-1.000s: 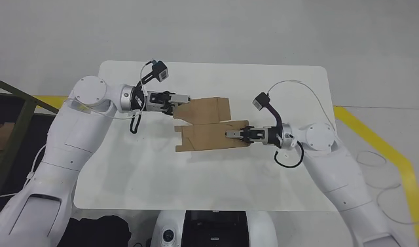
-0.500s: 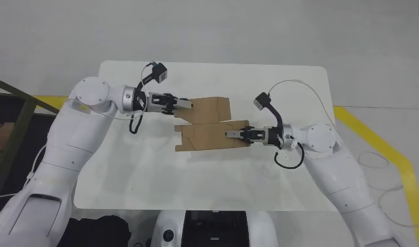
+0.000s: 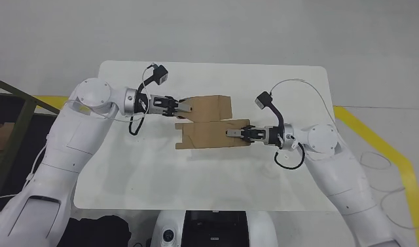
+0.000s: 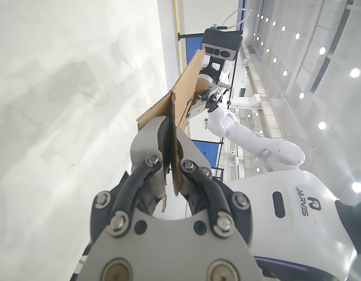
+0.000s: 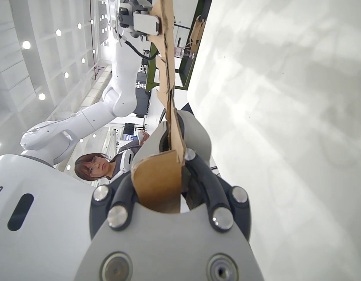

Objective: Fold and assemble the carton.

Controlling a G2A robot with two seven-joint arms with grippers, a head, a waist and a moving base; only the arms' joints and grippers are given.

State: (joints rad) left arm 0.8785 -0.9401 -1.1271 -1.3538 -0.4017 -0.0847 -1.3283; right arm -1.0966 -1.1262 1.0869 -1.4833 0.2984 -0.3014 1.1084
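A flat brown carton (image 3: 208, 121) hangs above the middle of the white table (image 3: 131, 175), held between both arms. My left gripper (image 3: 186, 107) is shut on the carton's upper left flap; in the left wrist view the cardboard edge (image 4: 174, 135) runs between its closed fingers (image 4: 148, 138). My right gripper (image 3: 230, 133) is shut on the carton's lower right edge, and the right wrist view has the cardboard (image 5: 171, 124) pinched between the pads, with a flap (image 5: 157, 179) curling over the gripper base. The carton is partly unfolded, with an upper panel and a lower notched panel.
The table's right edge (image 3: 325, 103) is near my right arm. A dark green frame (image 3: 19, 99) stands at the left beside the table. Yellow floor tape (image 3: 366, 132) runs at the right. Bare table surface lies in front of and behind the carton.
My left gripper has moved down slightly and closed on the upper panel. The right gripper has stayed put.
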